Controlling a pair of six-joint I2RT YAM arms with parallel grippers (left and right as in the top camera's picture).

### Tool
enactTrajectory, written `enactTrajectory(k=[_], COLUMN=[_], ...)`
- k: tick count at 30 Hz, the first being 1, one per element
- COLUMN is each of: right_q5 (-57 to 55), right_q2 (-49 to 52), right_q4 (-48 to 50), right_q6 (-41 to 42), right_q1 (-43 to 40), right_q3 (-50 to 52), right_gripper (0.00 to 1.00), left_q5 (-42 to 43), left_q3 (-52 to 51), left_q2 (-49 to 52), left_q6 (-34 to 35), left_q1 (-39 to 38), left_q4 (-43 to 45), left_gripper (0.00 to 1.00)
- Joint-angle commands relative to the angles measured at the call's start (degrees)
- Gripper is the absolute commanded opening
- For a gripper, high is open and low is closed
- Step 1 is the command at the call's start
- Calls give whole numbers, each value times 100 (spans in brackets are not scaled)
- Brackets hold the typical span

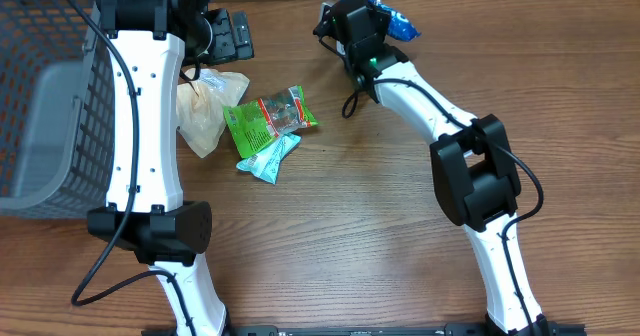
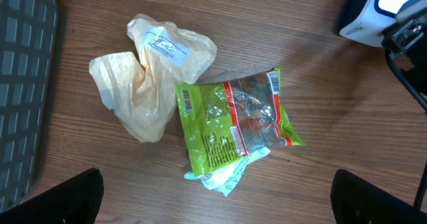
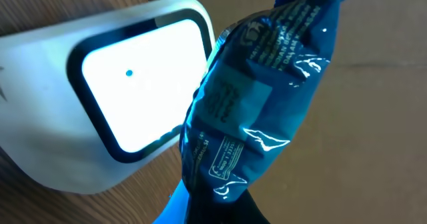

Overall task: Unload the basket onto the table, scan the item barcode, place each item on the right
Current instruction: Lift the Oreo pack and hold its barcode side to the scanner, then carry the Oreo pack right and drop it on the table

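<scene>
The item, a glossy blue packet (image 3: 263, 97), hangs pinched at its lower end in my shut right gripper (image 3: 217, 211). Its printed side shows a label panel, and it sits just right of the white barcode scanner (image 3: 127, 97), whose window glows bright. Overhead, the blue packet (image 1: 398, 21) pokes out beyond the right gripper (image 1: 355, 21) at the table's far edge. My left gripper (image 2: 217, 201) hovers wide open over the table with nothing between its fingers (image 2: 57, 197), just short of a green snack packet (image 2: 230, 121).
The green packet (image 1: 268, 116) lies on a pale teal packet (image 1: 268, 159), beside a crumpled yellowish plastic bag (image 1: 205, 106). A grey mesh basket (image 1: 40, 96) stands at the left. The scanner (image 2: 373, 14) shows at the left wrist view's top right.
</scene>
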State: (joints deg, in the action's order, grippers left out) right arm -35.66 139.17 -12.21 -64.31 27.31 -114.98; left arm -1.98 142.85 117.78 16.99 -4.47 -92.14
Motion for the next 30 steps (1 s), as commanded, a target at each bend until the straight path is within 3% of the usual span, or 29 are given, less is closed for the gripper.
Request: enactTrajectory(k=[1,8,16,18,24,30], right_q5=[-118,-116,4,177,988,2520], right_q2=[-83,-101,-713,-1001,-2380,-3423], right_q4=[55,-101,-966,-1329,-3401,-5436], right_q6=[-24,501,1923,2428,5202,7055], right_q1=[4,7,125,122,63,-826], right_q3=[-129,-129,-129,-129,-129,-129], right_gripper=[4,4,4,4,4,4], left_q5=[9,11,9,9,9,9], left_q3=[-35,-35,-35,-35,-35,-35], left_q2=[-87,-87,-87,-87,-87,-87], left_q6=[-26,-26,-26,-26,-26,-26], left_q1=[-4,-4,-4,-4,-4,-4], left_q4=[7,7,7,7,7,7], left_gripper=[100,100,100,100,100,100])
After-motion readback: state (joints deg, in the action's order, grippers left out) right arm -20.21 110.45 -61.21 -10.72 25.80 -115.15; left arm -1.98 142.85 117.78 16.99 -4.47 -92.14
